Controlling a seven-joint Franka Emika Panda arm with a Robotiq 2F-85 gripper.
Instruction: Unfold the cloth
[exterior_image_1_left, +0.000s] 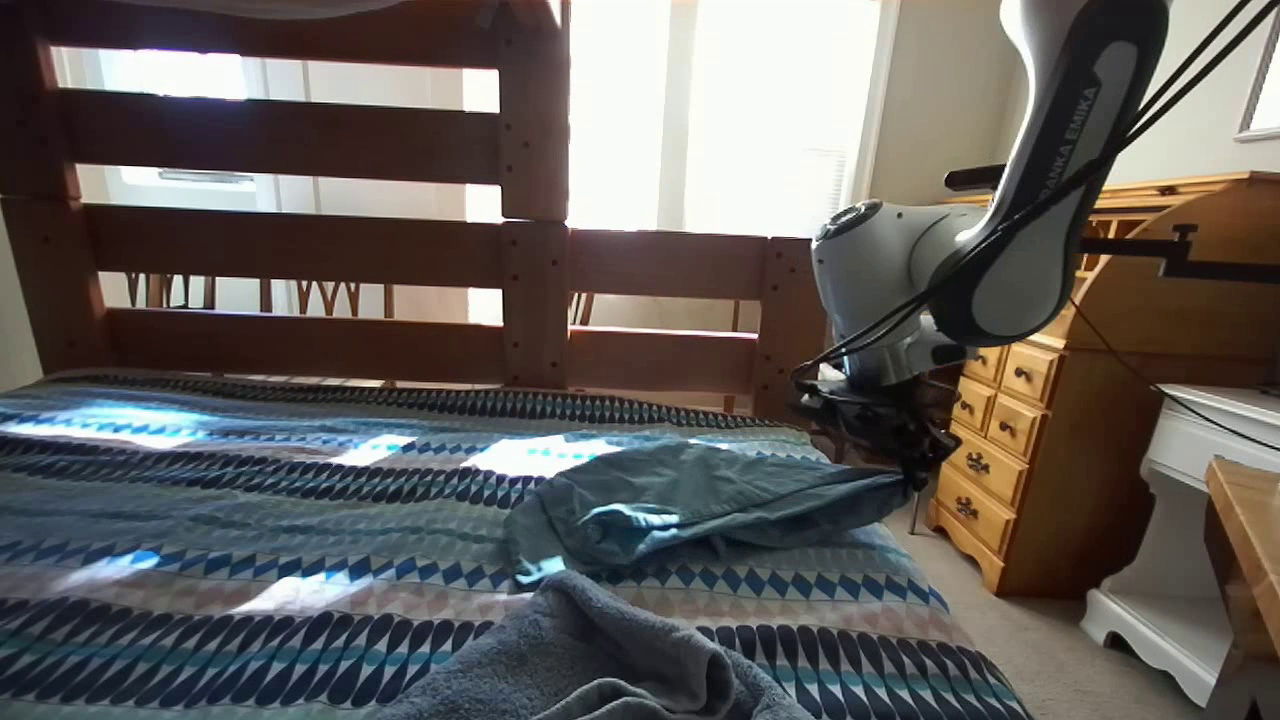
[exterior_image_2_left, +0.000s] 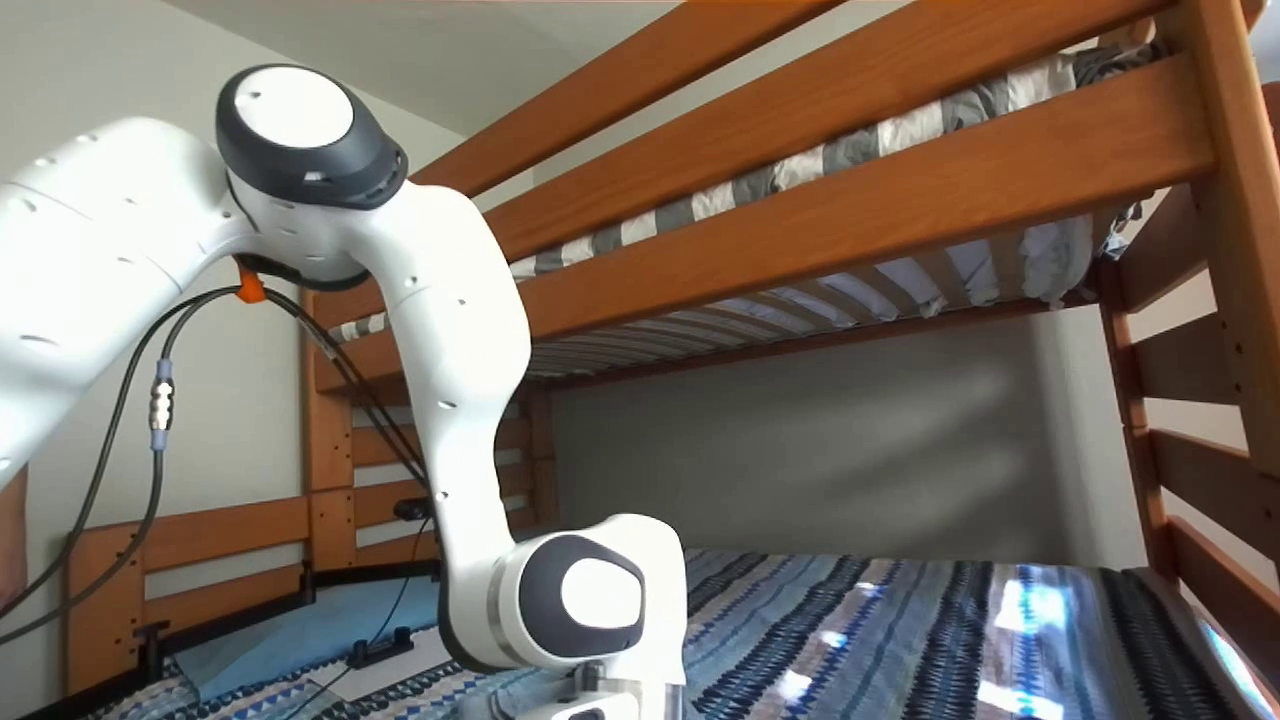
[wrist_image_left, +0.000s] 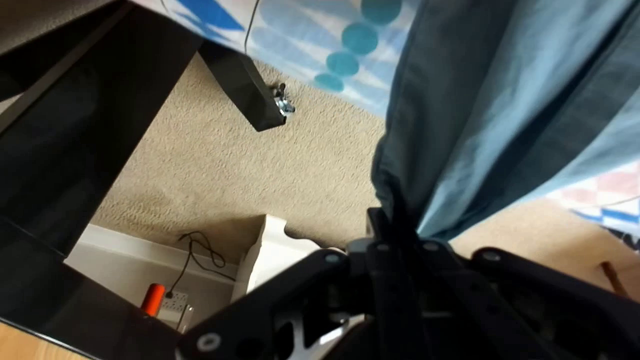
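The cloth (exterior_image_1_left: 690, 500), a dull blue-green one, is bunched and lumpy, so it isn't unfolded yet. The claw (exterior_image_1_left: 914, 476) is squeezed together, pinching one end of it in a small bunch.

The pinch might be too small. If the claw pulls hard, I think that end could pop out and flop down. Or the whole cloth could slide along after the claw with its folds all closed up, because I see nothing holding down its far end. Then it might fall off the edge of the stripy bed cover (exterior_image_1_left: 300, 525), since the claw is out past that edge, with carpet (wrist_image_left: 240, 155) below it.

From the claw, the cloth goes back over the edge of the bed cover. Close to the claw it is thin and pulled into long creases. Farther from the claw it gets wide and lies in a rumpled heap, with a flipped-up fold on the part well away from the claw. I guess that fold needs a pull of its own.

Beside the heap, well apart from the claw, is a fuzzy grey towel (exterior_image_1_left: 600, 640). I can't tell if it touches the cloth; if it does, it might get dragged along. On the claw's other side, away from the cloth, stand a wooden desk (exterior_image_1_left: 1080, 460) and a white table (exterior_image_1_left: 1190, 540).
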